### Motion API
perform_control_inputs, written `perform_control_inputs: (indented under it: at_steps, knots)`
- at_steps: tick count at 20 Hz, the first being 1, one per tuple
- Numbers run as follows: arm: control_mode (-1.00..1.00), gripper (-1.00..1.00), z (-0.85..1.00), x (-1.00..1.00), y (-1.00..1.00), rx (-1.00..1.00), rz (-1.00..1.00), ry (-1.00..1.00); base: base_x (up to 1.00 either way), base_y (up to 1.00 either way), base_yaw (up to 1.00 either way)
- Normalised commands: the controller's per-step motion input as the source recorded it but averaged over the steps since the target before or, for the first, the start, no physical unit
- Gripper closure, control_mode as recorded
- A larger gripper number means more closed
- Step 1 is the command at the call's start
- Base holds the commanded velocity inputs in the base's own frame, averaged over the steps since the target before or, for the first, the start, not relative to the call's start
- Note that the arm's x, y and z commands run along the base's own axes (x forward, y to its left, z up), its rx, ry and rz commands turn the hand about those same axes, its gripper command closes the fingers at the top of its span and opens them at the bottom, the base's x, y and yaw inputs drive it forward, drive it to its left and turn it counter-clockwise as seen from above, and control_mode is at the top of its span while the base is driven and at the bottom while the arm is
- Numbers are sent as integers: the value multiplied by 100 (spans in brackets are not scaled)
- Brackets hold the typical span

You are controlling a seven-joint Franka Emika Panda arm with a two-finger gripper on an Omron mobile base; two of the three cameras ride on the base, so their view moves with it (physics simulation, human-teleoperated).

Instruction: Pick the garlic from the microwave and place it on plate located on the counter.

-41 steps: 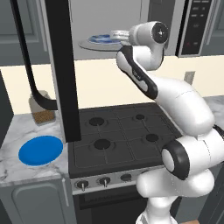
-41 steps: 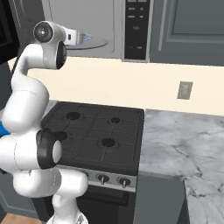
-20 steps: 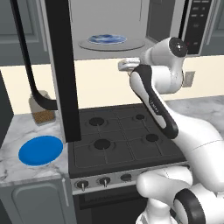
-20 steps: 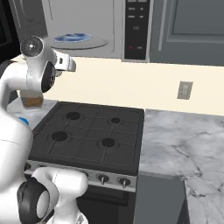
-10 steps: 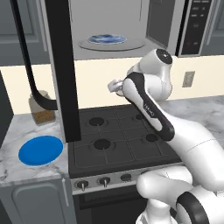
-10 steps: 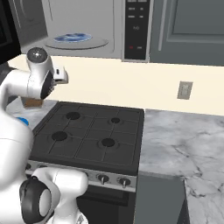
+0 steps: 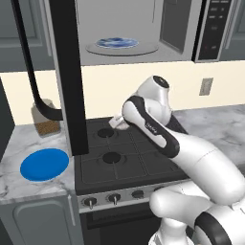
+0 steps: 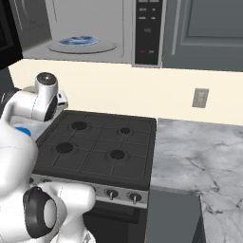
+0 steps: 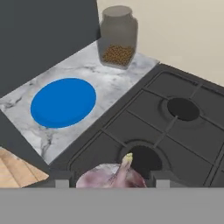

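Garlic (image 9: 114, 176) sits clamped between the jaws, above the stovetop (image 9: 175, 131).

In the hand view, the small pale pinkish-white garlic bulb (image 9: 114, 176) is cut off below, and the dark fingertips (image 9: 62, 183) beside it barely show. In the left base view the two-finger gripper (image 7: 116, 122) is mostly hidden behind the arm, its grip unreadable. In the right base view the bright blue round plate (image 8: 23, 131) shows only as a sliver behind the arm.
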Motion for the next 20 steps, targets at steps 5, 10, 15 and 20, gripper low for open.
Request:
perform_control_inputs:
  at_steps: [5,10,15,20]
  knots:
    - [-100,100,-68,5,69,-8,16,7,0,0,0]
    - [-100,100,-70,29,59,-1,15,4,0,0,0]
    - [-100,100,-40,18,57,0,11,1,0,0,0]
    - [-100,100,-10,14,72,0,3,1,0,0,0]
